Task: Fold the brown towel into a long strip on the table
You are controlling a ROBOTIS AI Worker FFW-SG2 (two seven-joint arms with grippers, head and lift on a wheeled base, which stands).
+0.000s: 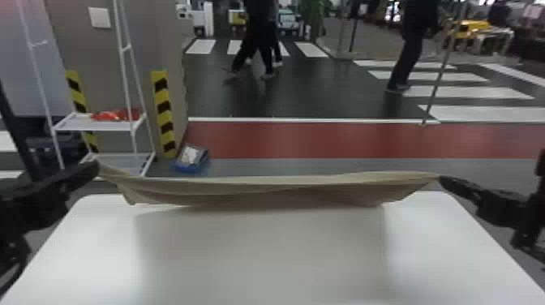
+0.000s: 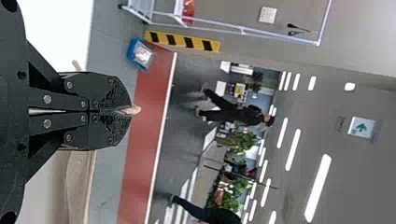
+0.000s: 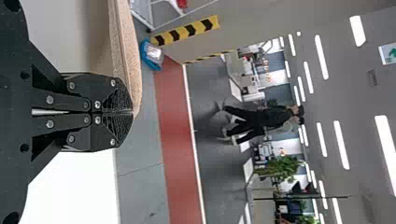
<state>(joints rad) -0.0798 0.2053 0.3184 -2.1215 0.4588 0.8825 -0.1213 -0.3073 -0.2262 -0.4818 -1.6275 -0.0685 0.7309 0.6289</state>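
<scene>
Holding the brown towel up between our two claws, we have it stretched sideways in a shallow sag. Our left claw is clamped on one end, and in its wrist view a small bit of cloth pokes out past the fingertips. Our right claw is pinched on the other end, the cloth running away from its tips toward the left claw. The towel's lower edge dips below both claws, over the far part of the white surface; we cannot tell whether it touches. A soft shadow lies on the surface between the claws, on our side. Beyond the left claw stand a white rack and, on the floor, a blue bin.
</scene>
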